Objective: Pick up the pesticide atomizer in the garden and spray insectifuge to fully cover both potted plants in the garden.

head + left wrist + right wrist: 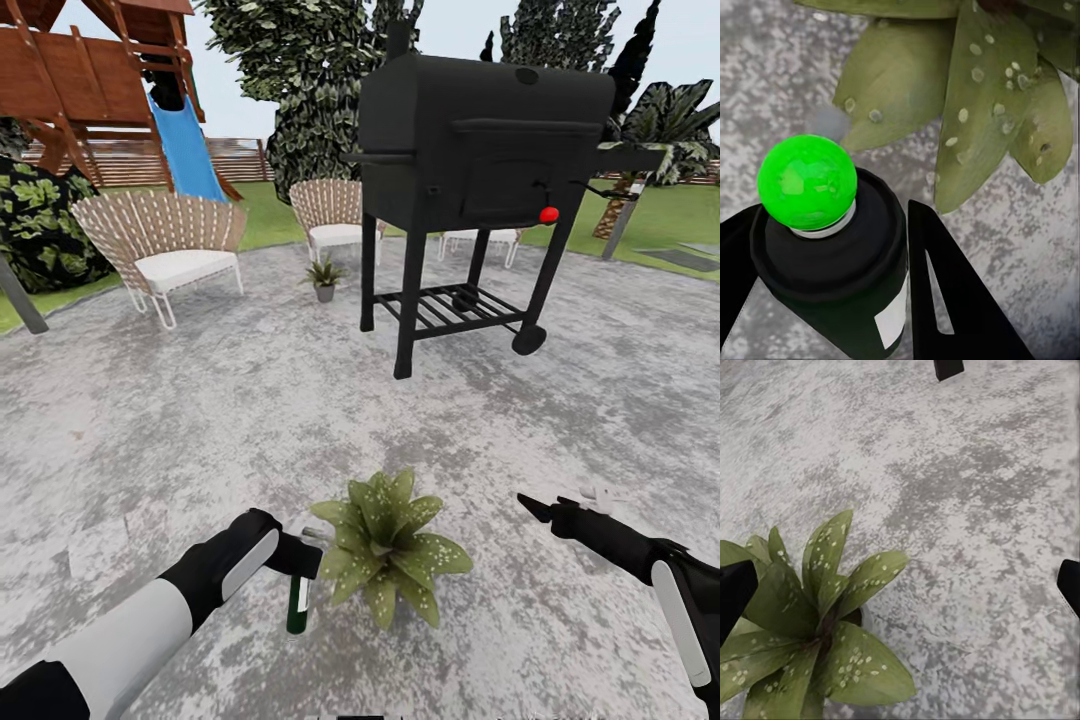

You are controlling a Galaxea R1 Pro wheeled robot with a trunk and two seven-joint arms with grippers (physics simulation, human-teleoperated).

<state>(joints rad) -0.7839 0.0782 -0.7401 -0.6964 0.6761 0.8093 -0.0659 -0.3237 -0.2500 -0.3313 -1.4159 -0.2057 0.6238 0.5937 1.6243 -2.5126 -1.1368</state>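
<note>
Atomizer (297,604) is gripped in the left gripper (296,557), fingers (945,300) closed on the bottle, just beside a potted plant (385,545) on the paved circle (150,430). Right gripper (535,508) is held w/ fingers spread, nothing btwn them. A 2nd plant (324,276) is seen near the chairs (165,245), by the grill (480,150).

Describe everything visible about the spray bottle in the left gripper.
The spray bottle is small and dark green-black with a pale label patch. The left gripper clamps it, its black fingers on either side. In the head view it hangs body-down just left of the near speckled plant. In the left wrist view a glossy bright green ball sits on its end.
</note>
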